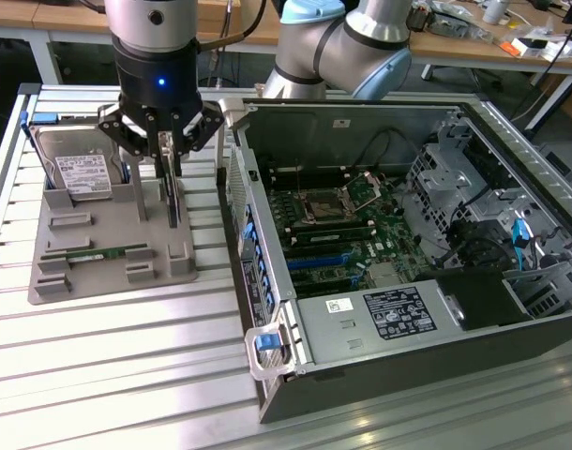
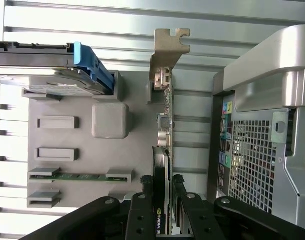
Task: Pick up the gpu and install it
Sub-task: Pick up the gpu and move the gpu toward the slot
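Observation:
The gpu (image 1: 173, 192) hangs on edge in my gripper above the grey holder (image 1: 98, 277), at the side nearest the computer case. In the wrist view the gpu (image 2: 164, 125) runs away from me as a thin dark board that ends in a silver bracket (image 2: 168, 50). My gripper (image 1: 167, 155) hangs straight above it, one finger on each face of the card. From the wrist, my gripper (image 2: 164, 205) is shut on the card's near end, and both fingers (image 2: 145, 210) press its sides. The card's lower edge is clear of the holder.
A silver hard drive (image 1: 77, 169) with a white label and a green memory stick (image 1: 94, 253) sit in the holder. The open computer case (image 1: 267, 281) lies at the exterior view's right, motherboard (image 1: 333, 225) exposed with blue slots (image 1: 328, 258). Its side wall stands close to the card.

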